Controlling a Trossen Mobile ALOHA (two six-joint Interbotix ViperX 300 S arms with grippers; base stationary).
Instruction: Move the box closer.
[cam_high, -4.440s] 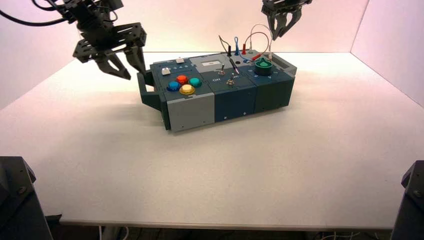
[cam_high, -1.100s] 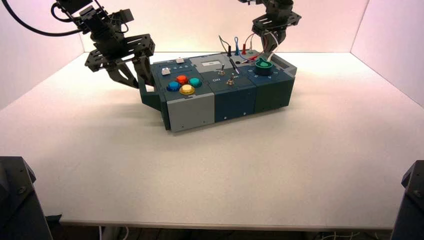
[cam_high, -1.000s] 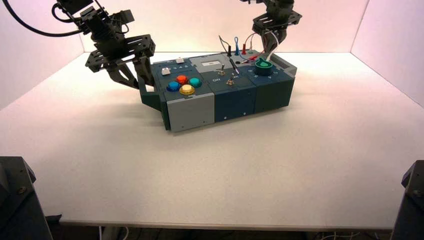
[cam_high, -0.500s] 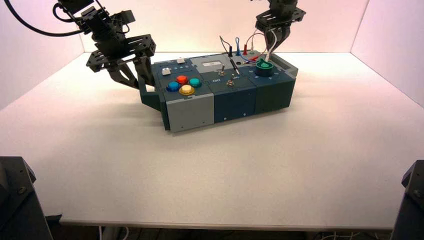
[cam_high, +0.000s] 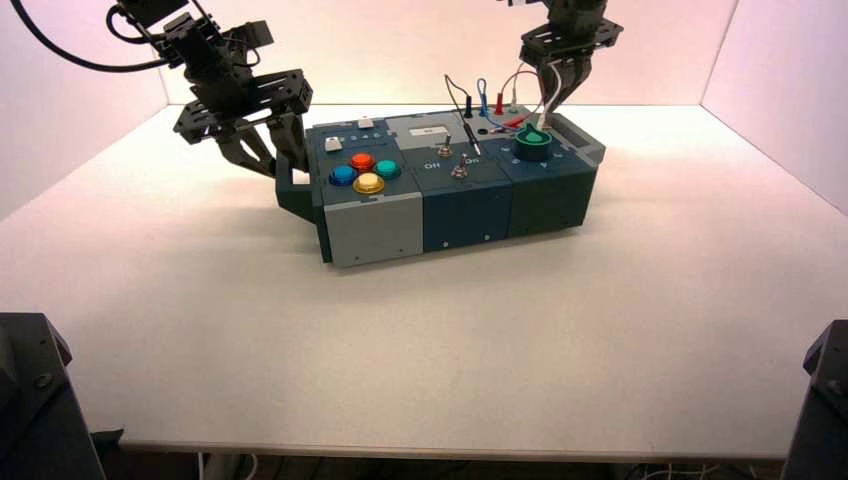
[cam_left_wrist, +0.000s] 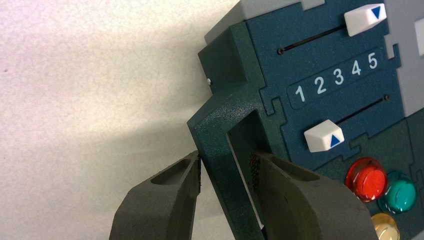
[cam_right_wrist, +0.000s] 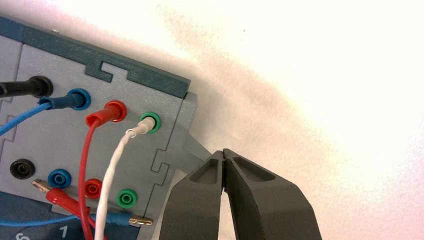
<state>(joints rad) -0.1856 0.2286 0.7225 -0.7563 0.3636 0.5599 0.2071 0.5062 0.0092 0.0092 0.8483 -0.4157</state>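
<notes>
The box (cam_high: 460, 200) stands on the white table, far from the front edge, with its long side nearly square to me. My left gripper (cam_high: 277, 165) is at its left end. In the left wrist view the gripper (cam_left_wrist: 227, 167) is open and straddles the teal side handle (cam_left_wrist: 215, 130), one finger outside the bar and one inside the opening. My right gripper (cam_high: 550, 100) is at the box's far right corner. In the right wrist view it (cam_right_wrist: 223, 157) is shut, tips together, against the grey handle (cam_right_wrist: 192, 147) beside the wire sockets.
The coloured wires (cam_high: 500, 100) rise from the box's back right, close to my right gripper. The white table (cam_high: 420, 340) reaches from the box to the front edge. White walls (cam_high: 770, 80) close the back and sides.
Both grippers came down to the box's ends. In the last half second the box turned: its right end swung nearer and rightward, and my right gripper moved right with it.
</notes>
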